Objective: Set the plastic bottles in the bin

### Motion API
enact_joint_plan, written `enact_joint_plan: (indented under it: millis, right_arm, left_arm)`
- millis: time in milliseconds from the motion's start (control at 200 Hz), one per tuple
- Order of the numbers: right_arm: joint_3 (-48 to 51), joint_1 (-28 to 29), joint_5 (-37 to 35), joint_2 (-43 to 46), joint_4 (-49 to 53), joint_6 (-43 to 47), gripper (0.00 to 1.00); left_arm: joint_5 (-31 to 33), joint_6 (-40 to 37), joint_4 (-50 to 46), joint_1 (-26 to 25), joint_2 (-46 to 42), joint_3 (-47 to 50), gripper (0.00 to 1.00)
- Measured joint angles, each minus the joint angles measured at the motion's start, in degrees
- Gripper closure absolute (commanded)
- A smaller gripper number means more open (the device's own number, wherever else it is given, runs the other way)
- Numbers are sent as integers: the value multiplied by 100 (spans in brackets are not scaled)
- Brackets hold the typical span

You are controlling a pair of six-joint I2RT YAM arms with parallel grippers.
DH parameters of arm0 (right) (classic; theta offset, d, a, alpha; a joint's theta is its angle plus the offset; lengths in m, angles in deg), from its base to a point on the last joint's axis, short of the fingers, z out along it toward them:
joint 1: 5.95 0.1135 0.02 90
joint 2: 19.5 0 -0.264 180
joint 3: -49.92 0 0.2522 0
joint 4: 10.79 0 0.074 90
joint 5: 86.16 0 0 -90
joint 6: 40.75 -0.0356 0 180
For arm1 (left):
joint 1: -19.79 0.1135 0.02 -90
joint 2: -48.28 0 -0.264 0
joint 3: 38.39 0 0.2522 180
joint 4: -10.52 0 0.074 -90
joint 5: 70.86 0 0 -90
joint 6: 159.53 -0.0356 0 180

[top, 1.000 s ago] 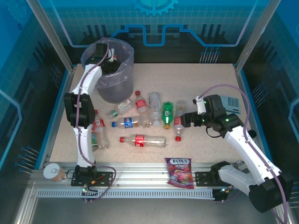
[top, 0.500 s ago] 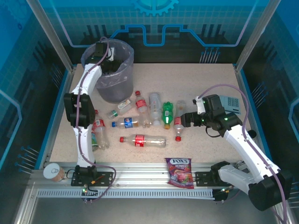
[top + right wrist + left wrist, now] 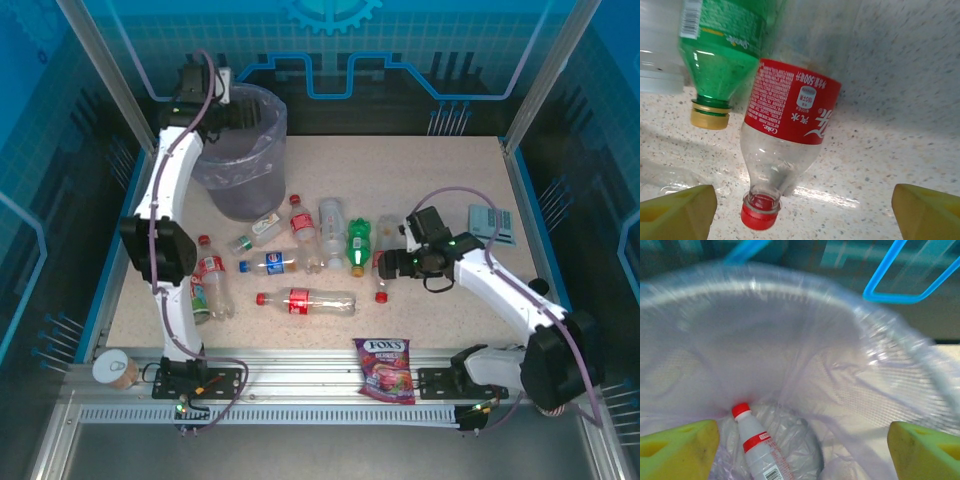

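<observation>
The left gripper hangs over the rim of the bin, its fingers spread wide. Inside the lilac liner, a white red-capped bottle lies at the bottom. The right gripper sits low over the speckled surface, fingers spread wide to either side of a Coke bottle. It lies flat, touching neither finger, just beside a green Sprite bottle.
</observation>
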Motion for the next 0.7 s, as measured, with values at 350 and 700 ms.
enact_joint_plan:
  millis: [350, 700]
  right_arm:
    - [9, 70, -46, -1115, -577, -356, 0]
    - [9, 72, -243, -1766, -907, -439, 4]
  left_arm:
    - [13, 195, 278, -866, -3355, 2660, 8]
    - [-4, 1156, 1300, -2549, -4843, 5628, 6]
